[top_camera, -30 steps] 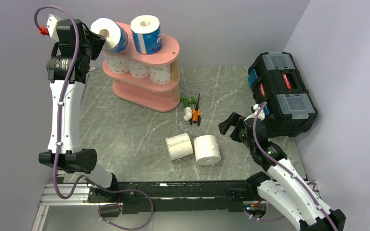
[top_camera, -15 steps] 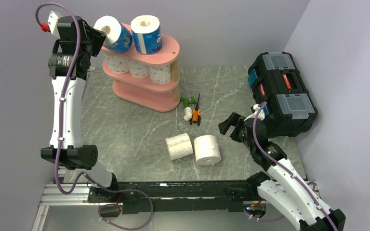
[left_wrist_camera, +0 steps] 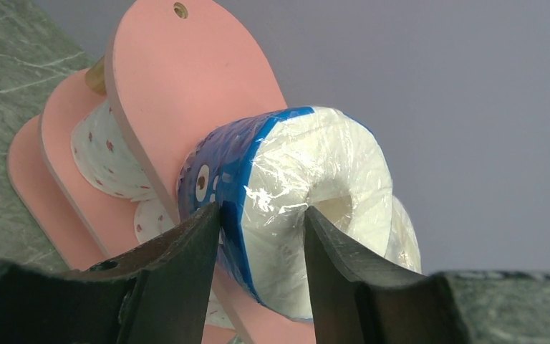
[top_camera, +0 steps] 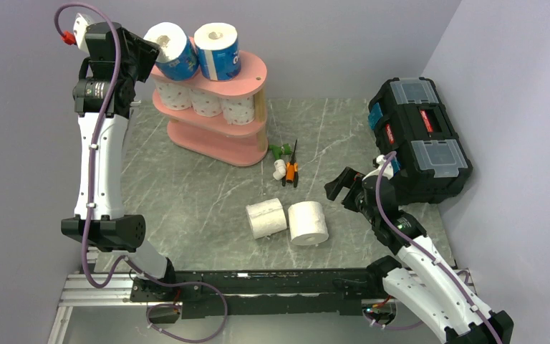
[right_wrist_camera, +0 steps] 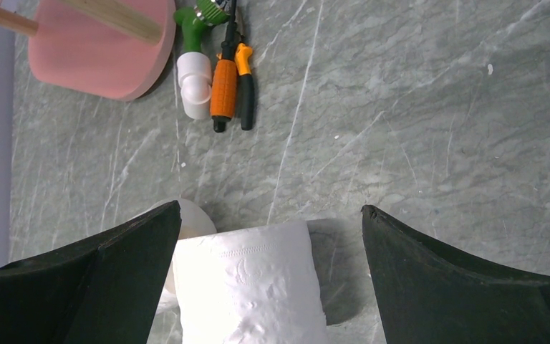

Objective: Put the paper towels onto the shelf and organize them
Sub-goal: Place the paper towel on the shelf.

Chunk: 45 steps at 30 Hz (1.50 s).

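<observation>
On the shelf (top_camera: 251, 72), the blue-wrapped roll (top_camera: 174, 51) is now further in over the top board, beside its twin (top_camera: 217, 51), and looks nearly placed. The left gripper (left_wrist_camera: 261, 215) has let go of its wall and is opening, both fingers outside the core. The right gripper (right_wrist_camera: 270, 208) gapes empty above the plain rolls (top_camera: 308, 222).

Pliers (top_camera: 291, 172) (plus green tool (top_camera: 280, 159)) clutter the table (top_camera: 186, 193) beside the shelf (top_camera: 254, 72).

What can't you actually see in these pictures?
Top view: bottom tier of the shelf, covered by the boards above; its contents are hidden.
Left wrist view: whether the blue-wrapped roll by the left gripper touches the top board; the roll's own body hides the contact.
Right wrist view: the plain roll is cut off by the bottom edge.
</observation>
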Each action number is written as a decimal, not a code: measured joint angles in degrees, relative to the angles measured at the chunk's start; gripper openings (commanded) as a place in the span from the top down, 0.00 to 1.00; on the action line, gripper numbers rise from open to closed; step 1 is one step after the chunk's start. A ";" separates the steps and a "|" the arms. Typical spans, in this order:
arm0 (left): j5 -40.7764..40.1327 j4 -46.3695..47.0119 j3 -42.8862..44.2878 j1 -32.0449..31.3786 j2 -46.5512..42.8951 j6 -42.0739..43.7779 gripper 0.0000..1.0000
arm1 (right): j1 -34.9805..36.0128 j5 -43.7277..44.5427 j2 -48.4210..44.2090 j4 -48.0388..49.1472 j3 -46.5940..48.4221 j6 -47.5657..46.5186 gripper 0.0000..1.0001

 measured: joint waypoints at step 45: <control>3.32 11.72 -23.93 6.69 -18.75 2.25 0.69 | 0.00 -1.97 0.83 0.48 0.00 -0.68 0.01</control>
